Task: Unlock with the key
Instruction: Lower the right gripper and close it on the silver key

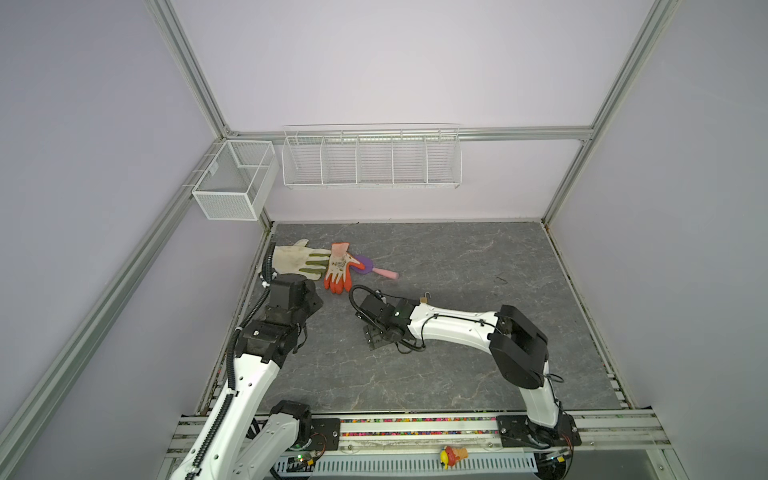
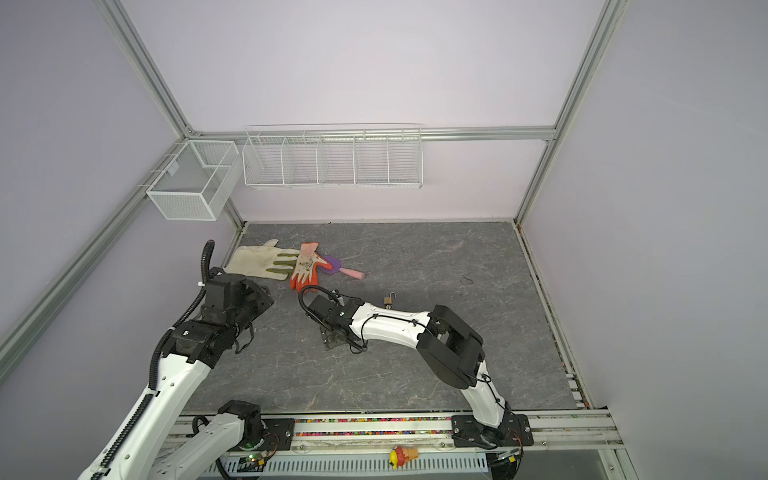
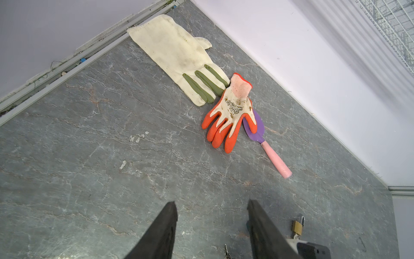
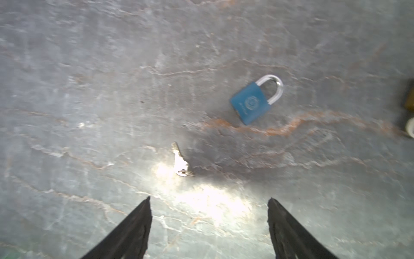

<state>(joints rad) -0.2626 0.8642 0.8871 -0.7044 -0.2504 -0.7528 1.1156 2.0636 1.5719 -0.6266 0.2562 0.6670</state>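
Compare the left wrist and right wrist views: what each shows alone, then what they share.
Left wrist only: cream glove, orange glove overlapping the purple trowel, the wall, the open left gripper. Right wrist only: blue padlock, the open right gripper. Both: the grey table. Probably both: the key, plain in the right wrist view, maybe the cut-off metal piece in the left; the brass padlock, plain in the left wrist view, maybe the brass shape at the right view's edge.

No legible txt: blue padlock (image 4: 251,104) emblem, orange glove (image 3: 233,109) print too blurry.
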